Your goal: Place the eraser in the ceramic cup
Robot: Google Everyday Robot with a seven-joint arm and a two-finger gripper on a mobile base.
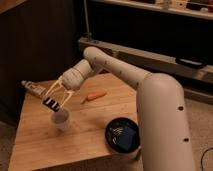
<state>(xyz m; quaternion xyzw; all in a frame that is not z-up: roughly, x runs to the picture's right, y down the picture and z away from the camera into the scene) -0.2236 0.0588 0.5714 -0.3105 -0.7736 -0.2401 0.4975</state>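
Gripper (55,101) cream, just above cup, clamped on eraser (50,104): black, two thin pale stripes along length. Ceramic cup (61,120) white, greyish in shade. Table (35,147) light honey wood, faint grain. Carrot orange, with a green end. Bowl (107,135) black, contents perhaps blue. Arm (155,105) off-white.
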